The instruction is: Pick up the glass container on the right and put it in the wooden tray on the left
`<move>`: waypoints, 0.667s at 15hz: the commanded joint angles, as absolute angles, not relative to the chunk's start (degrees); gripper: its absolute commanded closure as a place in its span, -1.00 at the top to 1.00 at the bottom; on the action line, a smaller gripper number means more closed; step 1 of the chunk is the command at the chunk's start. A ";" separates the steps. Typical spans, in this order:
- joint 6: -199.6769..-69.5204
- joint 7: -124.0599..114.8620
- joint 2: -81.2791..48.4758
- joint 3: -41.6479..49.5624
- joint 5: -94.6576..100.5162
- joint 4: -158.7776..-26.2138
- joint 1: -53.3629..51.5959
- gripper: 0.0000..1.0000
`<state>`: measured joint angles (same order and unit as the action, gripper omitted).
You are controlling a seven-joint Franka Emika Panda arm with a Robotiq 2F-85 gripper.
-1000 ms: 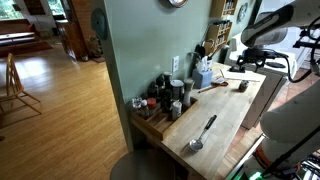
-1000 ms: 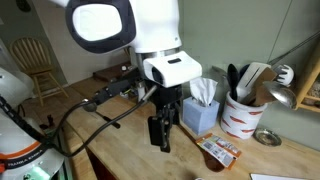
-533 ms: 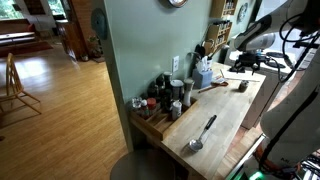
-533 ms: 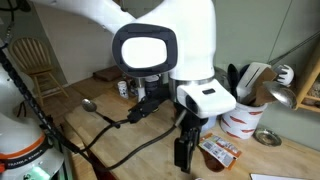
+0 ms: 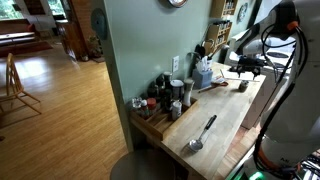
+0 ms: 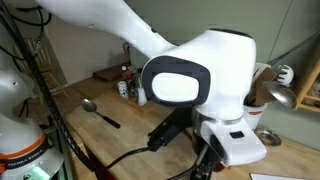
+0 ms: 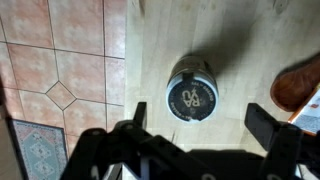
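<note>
I have the gripper (image 7: 200, 118) spread wide, holding nothing; in the wrist view the jar (image 7: 191, 96) shows between its fingers, upright on the counter (image 7: 150, 40) near the edge; the tray (image 5: 148, 127) is well apart, at the far end.

White arm (image 6: 190, 85) reaching out, end effector (image 7: 197, 113) pointing straight down, jaws spread wide

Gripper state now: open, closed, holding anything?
Gripper: open, holding nothing; the jar stands free on the counter.
</note>
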<state>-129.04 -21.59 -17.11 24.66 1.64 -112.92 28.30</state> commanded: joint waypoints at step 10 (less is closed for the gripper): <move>-116.81 -15.46 -29.20 24.58 -5.88 -100.71 31.85 1.00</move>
